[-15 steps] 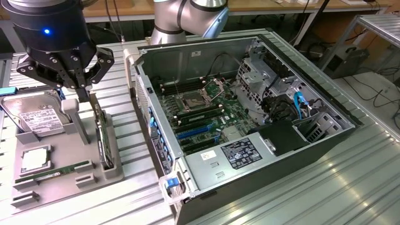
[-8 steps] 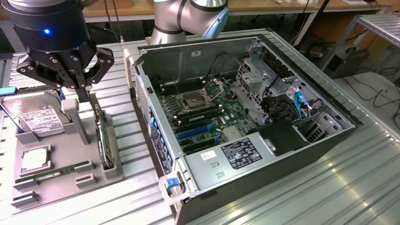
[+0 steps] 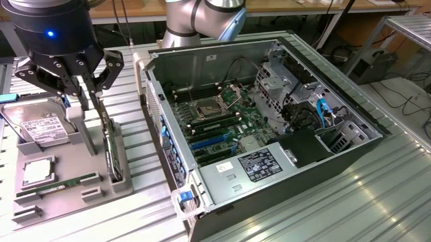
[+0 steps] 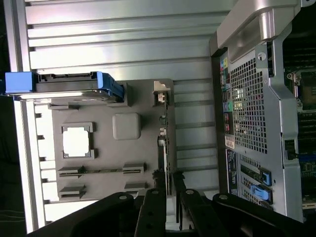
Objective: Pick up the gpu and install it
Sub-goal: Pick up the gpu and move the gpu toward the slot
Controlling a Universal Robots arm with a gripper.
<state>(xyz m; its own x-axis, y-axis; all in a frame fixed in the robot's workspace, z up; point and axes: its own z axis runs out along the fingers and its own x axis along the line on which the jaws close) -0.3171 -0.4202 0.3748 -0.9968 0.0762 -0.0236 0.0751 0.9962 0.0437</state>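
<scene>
The gpu [image 3: 110,146] stands on edge in the grey tray [image 3: 70,199], at 5 o'clock just below your gripper [image 3: 91,98]. The exterior view gives you the open case [image 3: 222,60]. The wrist view shows its perforated rear panel [image 4: 249,103] and the card's edge lined up with the gap between the slightly spread fingers [image 4: 153,197]. The arm points the gripper downward.

The arm [image 3: 202,20] is cut off by the exterior view's top edge, as is the gripper [image 3: 91,93] body above its blue light. The gripper covers the far end of the hard drive [image 3: 40,126] and the top end of the gpu [image 3: 110,146]. The gpu's lower edge is sunk out of sight in a slot along the holder [image 3: 67,196] edge nearest the computer case [image 3: 222,186]. The drive's label print is too small to read.
</scene>
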